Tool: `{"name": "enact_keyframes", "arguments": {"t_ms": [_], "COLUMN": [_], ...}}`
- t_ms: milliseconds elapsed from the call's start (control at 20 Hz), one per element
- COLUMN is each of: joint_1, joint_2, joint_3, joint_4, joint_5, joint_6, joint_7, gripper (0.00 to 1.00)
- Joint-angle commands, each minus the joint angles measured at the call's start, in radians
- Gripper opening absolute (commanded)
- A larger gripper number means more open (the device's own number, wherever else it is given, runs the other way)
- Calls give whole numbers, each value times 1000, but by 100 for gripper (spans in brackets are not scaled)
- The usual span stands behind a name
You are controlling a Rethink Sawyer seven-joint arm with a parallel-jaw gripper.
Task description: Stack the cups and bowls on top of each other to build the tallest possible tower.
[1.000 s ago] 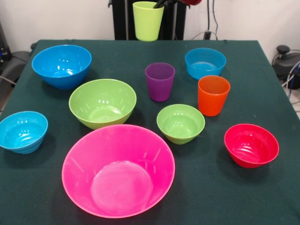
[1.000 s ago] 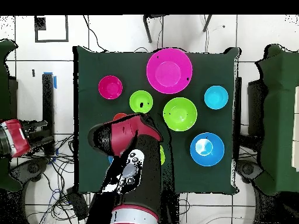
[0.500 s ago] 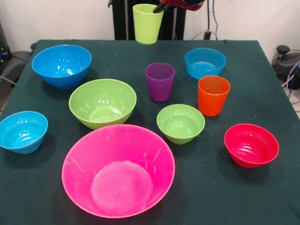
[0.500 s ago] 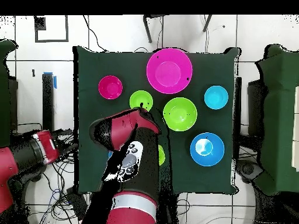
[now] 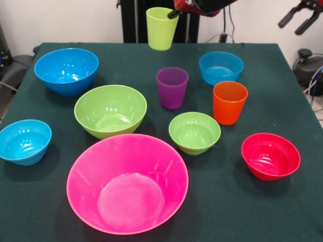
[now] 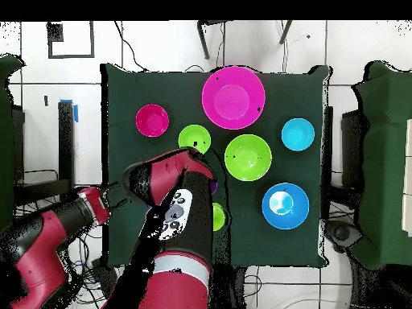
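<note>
My gripper (image 5: 173, 12) is at the top edge of the front view, shut on the rim of the lime green cup (image 5: 161, 28). It holds the cup upright over the table's far edge. The cup also shows beside the arm in the overhead view (image 6: 218, 216). The purple cup (image 5: 172, 87) and the orange cup (image 5: 229, 102) stand mid-table. The huge pink bowl (image 5: 126, 186) sits empty at the near edge. The large green bowl (image 5: 110, 110), large blue bowl (image 5: 66, 69), small green bowl (image 5: 194, 132), red bowl (image 5: 270, 155) and two light-blue bowls (image 5: 24, 141) (image 5: 220, 67) stand apart, none nested.
The dark green table (image 5: 282, 212) holds every bowl and two cups. In the overhead view my red arm (image 6: 181, 217) covers the purple cup, the orange cup and one light-blue bowl. A black part of another arm (image 5: 302, 15) shows at the front view's upper right.
The gripper with the lime green cup has moved slightly down and to the right in the front view. Another arm's gripper has swung into view at the side. The bowls have not moved.
</note>
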Motion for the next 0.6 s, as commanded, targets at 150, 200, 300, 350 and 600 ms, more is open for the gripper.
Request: {"name": "enact_keyframes", "arguments": {"t_ms": [150,200,300,350,600], "joint_1": [33,33,36,38,43], "joint_2": [47,50,58,61,70], "joint_3": [109,108,108,108,103], "joint_4": [-71,-71,-78,-82,-94], "joint_5": [42,45,48,51,62], "joint_6": [65,63,64,67,81], "joint_7": [67,65,61,59,52], "gripper": [0,0,0,0,0]}}
